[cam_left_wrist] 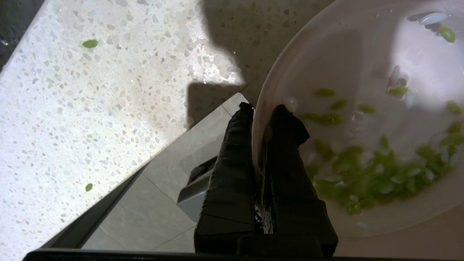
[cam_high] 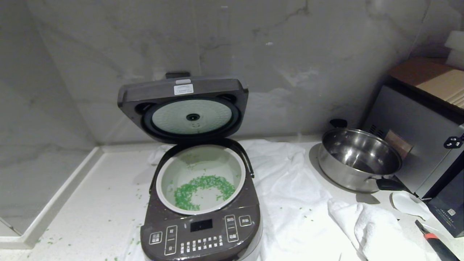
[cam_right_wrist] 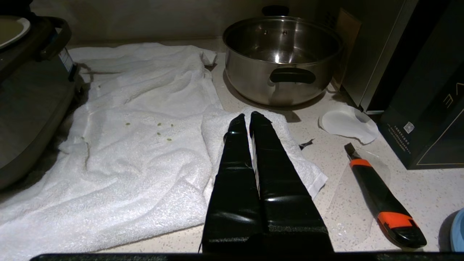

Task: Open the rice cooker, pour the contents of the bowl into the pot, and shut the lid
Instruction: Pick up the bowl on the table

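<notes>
The rice cooker (cam_high: 203, 232) stands near the back wall with its lid (cam_high: 188, 108) swung up, silvery underside facing me. Inside its white pot (cam_high: 203, 154) lies a ring of green grains (cam_high: 197, 186). The pale pink bowl (cam_left_wrist: 362, 54) appears only in the left wrist view, with green grains (cam_left_wrist: 380, 174) pooled inside. My left gripper (cam_left_wrist: 261, 108) is shut on the bowl's rim, one finger inside and one outside. My right gripper (cam_right_wrist: 248, 117) hovers shut and empty over the white towel (cam_right_wrist: 145, 145), to the right of the cooker (cam_right_wrist: 29, 108). Neither arm shows in the head view.
A steel saucepan (cam_high: 357, 157) sits right of the cooker, beside a boxy silver appliance (cam_high: 417, 134). A black-and-orange utility knife (cam_right_wrist: 384, 195) and a black box (cam_right_wrist: 431, 108) lie near the right gripper. Stray green bits (cam_left_wrist: 90, 43) dot the counter, whose edge drops to floor tiles (cam_left_wrist: 152, 203).
</notes>
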{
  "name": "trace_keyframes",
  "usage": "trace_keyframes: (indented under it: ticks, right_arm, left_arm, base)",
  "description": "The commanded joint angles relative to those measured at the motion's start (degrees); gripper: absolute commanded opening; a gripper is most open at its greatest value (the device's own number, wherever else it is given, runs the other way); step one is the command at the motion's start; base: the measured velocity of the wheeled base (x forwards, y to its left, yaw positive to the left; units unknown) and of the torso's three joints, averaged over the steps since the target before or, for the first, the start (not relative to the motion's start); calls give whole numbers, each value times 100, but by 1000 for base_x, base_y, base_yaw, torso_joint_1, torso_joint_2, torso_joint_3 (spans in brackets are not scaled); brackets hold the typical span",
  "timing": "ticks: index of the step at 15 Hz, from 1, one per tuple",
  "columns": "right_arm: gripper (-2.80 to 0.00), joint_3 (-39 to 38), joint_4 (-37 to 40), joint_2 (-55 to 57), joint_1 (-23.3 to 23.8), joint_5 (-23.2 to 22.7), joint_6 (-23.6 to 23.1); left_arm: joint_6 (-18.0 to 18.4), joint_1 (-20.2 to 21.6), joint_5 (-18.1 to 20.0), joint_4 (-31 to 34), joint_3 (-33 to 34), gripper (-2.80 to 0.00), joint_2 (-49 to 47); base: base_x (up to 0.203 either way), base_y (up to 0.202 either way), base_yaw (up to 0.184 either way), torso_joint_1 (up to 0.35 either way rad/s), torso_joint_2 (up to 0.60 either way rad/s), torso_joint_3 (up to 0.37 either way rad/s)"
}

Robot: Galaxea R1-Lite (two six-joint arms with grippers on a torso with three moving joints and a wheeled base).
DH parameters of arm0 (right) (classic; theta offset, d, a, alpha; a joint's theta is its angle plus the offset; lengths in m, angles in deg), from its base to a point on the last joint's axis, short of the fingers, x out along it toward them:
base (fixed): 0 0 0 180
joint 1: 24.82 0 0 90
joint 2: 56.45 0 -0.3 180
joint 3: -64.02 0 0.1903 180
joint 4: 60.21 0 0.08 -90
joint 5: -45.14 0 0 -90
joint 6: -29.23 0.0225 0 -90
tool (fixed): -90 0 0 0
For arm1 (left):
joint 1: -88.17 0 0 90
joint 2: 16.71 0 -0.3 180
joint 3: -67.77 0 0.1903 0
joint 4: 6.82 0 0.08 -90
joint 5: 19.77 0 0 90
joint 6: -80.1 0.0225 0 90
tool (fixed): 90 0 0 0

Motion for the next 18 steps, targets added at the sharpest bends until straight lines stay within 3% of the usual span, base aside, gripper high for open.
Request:
trace_keyframes:
  ticks: [1, 8, 10, 13, 18]
  right_arm:
    - [-280, -3, -4, 0, -1, -4, -4]
    - [-280, 0, -4, 0, -1, -4, -4]
    - [-280, -9, -4, 0, -1, -4, -4]
    - [-280, -9, -4, 0, -1, -4, -4]
    - [-280, -9, -4, 0, -1, -4, -4]
  left_arm:
    - [4, -68, -5, -23, 56, -280, 49]
    - [-8, -316, -8, -15, 394, -280, 324]
    - [-181, -607, -6, -15, 508, -280, 402]
    - [-798, -1253, -35, 10, 550, -280, 410]
    - [-1206, -2135, -55, 46, 787, -280, 606]
  base:
    - [0, 0, 0, 0, 0, 0]
    - [0, 0, 0, 0, 0, 0]
    - [0, 0, 0, 0, 0, 0]
    - [0, 0, 0, 0, 0, 0]
    - [0, 0, 0, 0, 0, 0]
